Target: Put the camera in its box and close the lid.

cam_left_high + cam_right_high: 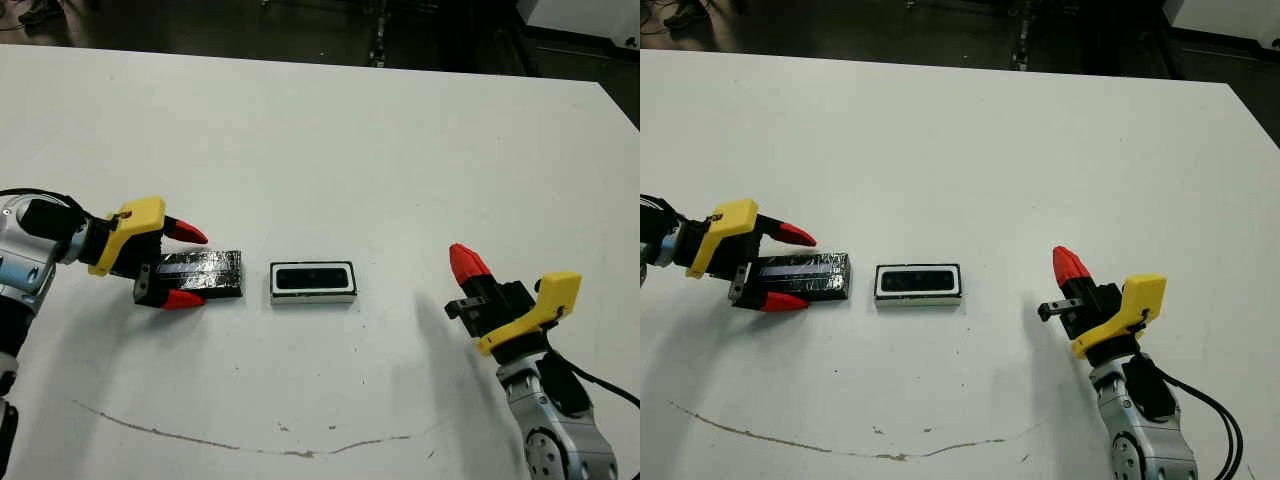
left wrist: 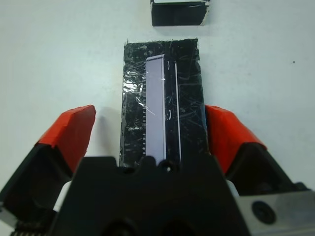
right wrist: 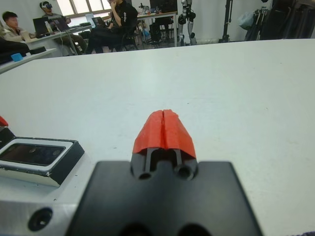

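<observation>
Left tool [image 1: 187,266] straddled the lid [image 1: 203,274], spread wide and not gripping.
My right tool [image 1: 1068,268] sat closed and idle, well clear. With the camera [image 1: 313,279] already in the box [image 1: 313,296] on the bench [image 1: 330,150], the lid came next, I judged.

Bright, even lighting; perhaps slight blur

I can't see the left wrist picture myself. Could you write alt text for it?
The left gripper is open, its two red fingertips on either side of the lid, a flat black crinkly slab lying on the white table. One finger sits against the lid's edge; the other stands apart. Just past the lid's far end, the dark end of the box shows.
</observation>
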Available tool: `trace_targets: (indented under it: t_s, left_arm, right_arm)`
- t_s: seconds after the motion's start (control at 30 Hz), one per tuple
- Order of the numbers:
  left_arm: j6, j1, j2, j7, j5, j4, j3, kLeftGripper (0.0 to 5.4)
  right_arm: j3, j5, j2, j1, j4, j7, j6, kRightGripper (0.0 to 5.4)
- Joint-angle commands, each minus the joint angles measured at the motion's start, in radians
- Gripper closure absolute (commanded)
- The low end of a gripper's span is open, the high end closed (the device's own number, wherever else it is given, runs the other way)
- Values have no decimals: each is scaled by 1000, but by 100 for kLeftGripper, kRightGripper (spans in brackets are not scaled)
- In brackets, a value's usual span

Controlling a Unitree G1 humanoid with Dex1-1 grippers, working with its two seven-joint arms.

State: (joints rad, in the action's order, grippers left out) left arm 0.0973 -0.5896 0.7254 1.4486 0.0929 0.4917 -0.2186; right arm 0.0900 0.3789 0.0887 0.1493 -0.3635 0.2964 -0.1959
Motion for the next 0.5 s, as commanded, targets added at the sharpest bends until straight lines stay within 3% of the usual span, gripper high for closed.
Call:
trace_targets:
  t_s: [0.03, 0.33, 0.5]
  left_arm:
    - [15, 22, 2, -23, -10, -11, 1, 95]
    - [51, 17, -6, 0, 19, 14, 3, 224]
    - [80, 13, -12, 15, 42, 28, 11, 224]
  right_arm:
    - [5, 1, 13, 12, -3, -1, 0, 540]
    - [7, 8, 13, 10, -2, 0, -8, 540]
    - [5, 5, 12, 8, 6, 5, 3, 540]
